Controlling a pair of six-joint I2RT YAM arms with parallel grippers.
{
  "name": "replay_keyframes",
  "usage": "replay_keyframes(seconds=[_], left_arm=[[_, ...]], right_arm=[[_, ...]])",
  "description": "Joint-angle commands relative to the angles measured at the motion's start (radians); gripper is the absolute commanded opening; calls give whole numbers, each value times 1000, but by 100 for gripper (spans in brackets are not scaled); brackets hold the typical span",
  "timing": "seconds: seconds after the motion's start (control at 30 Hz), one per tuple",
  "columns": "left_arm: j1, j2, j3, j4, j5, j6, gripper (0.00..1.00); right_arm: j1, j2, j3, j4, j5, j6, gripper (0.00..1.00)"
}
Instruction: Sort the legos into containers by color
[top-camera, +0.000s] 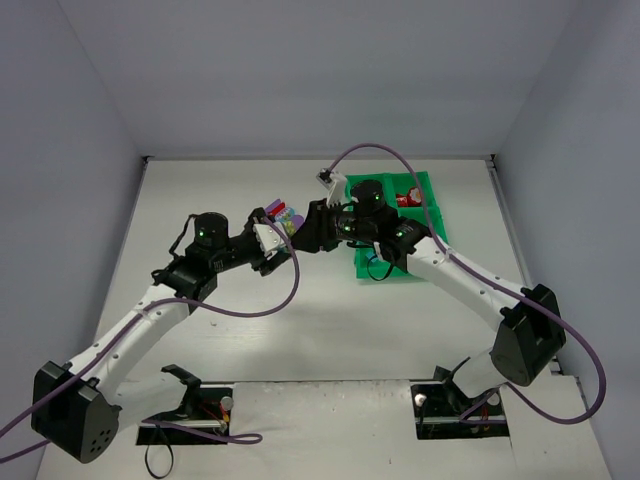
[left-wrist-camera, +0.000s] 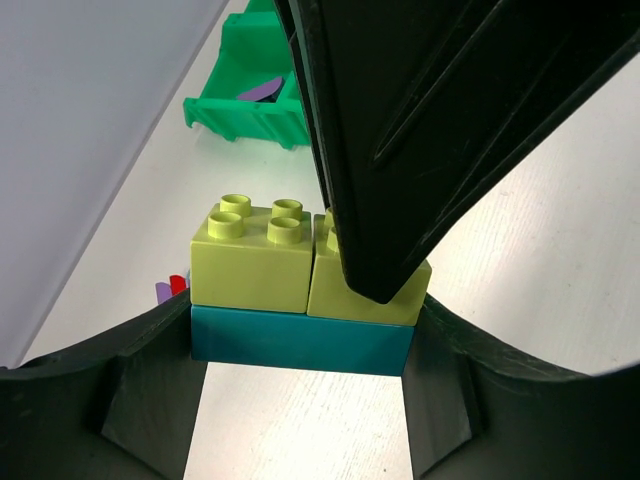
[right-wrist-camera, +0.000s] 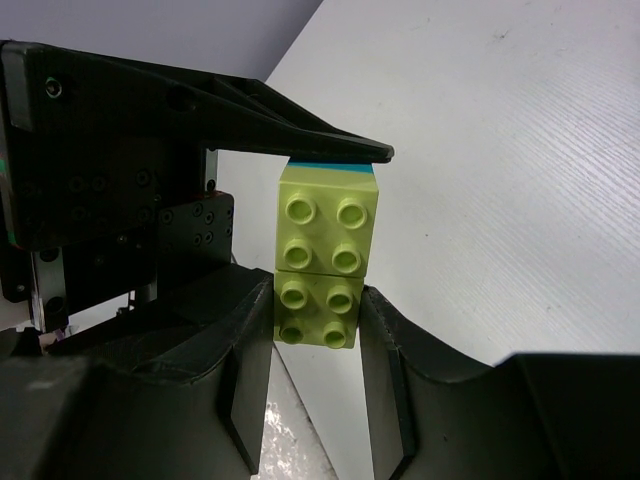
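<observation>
Well, yellow-green bricks (left-wrist-camera: 250, 265) atop teal brick (left-wrist-camera: 300, 342).

Two yellow-green bricks (left-wrist-camera: 250, 262) atop a teal brick (left-wrist-camera: 300, 340), mid-table, green tray (top-camera: 428, 212) toward far right corner, red bricks (top-camera: 408, 198) inside

No readable text or labels anywhere.

Both arms reach inward with elbows bent, wrists nose to nose over mid-table. Left gripper (left-wrist-camera: 300, 342) has its fingers clamped on the teal base of the lego stack (left-wrist-camera: 250, 262). Right gripper (right-wrist-camera: 318, 320) comes in from the opposite side, fingers closed on one yellow-green brick on top.
</observation>
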Motion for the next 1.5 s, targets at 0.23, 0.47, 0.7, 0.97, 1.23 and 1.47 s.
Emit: replay_keyframes(seconds=[0.23,0.47,0.7,0.97,1.23,1.47], left_arm=[[19,19,36,-3,36,50,45],[19,19,25,6,37,47,54],[21,12,18,8,36,51,67],[21,6,18,14,28,51,71],[21,9,15,65,37,13,71],[21,11,15,98,42,-11,71]], right_arm=[[-30,-12,72,22,-112,-34,0],[-36,-9,77,19,-120,-31,0],[-35,-3,80,19,-131,-21,0],[-35,-3,82,21,-131,-17,0],[-35,6,80,21,-135,-17,0],[-35,15,80,21,-138,-17,0]])
